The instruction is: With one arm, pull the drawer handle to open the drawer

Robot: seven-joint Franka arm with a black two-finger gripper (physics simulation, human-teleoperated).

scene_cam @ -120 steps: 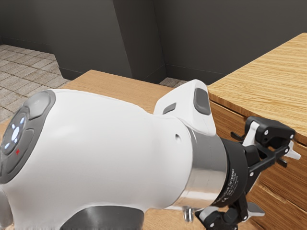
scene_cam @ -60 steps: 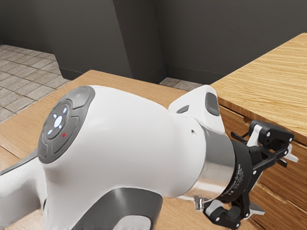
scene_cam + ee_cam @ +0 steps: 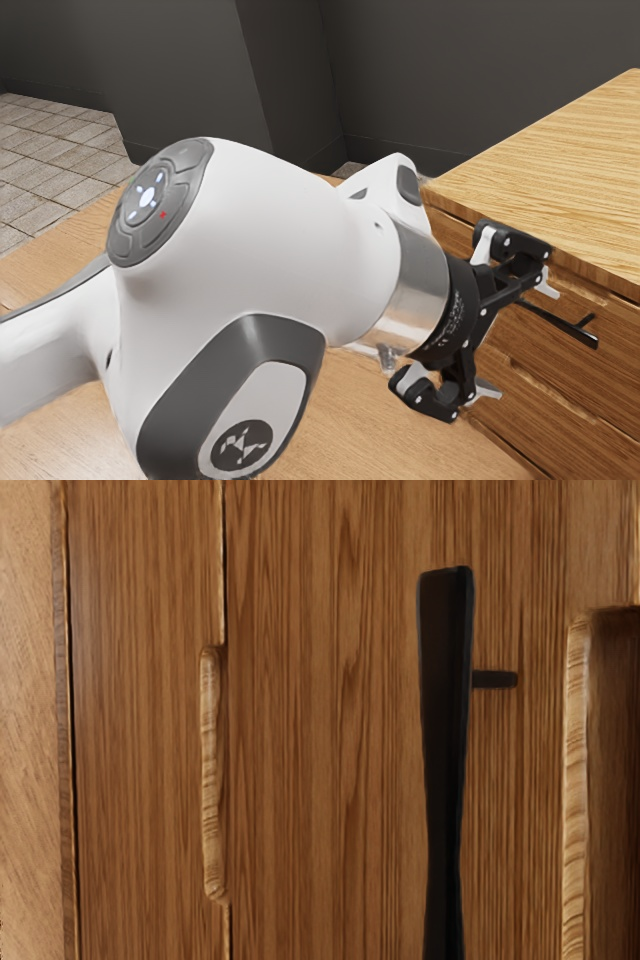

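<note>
Pulled back toward exterior view's left since 1.0 s ago: black 2-finger gripper [image 3: 520,340], white arm's elbow joint swung higher. Fingers [image 3: 520,262] spread wide, pinching nothing. Slim black bar drawer handle [image 3: 560,322] just right of fingertips, standing off light oak drawer front [image 3: 330,730] on short post. How far drawer is out: cannot tell. Wooden bench [image 3: 50,262] under arm.

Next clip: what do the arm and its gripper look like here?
The arm has glossy white rounded shells with grey panels; one round grey cap carries pale blue lights and a red mark, another panel a white logo. A silver ring leads to the black gripper, with white lettering and pale-tipped linkage fingers.
</note>
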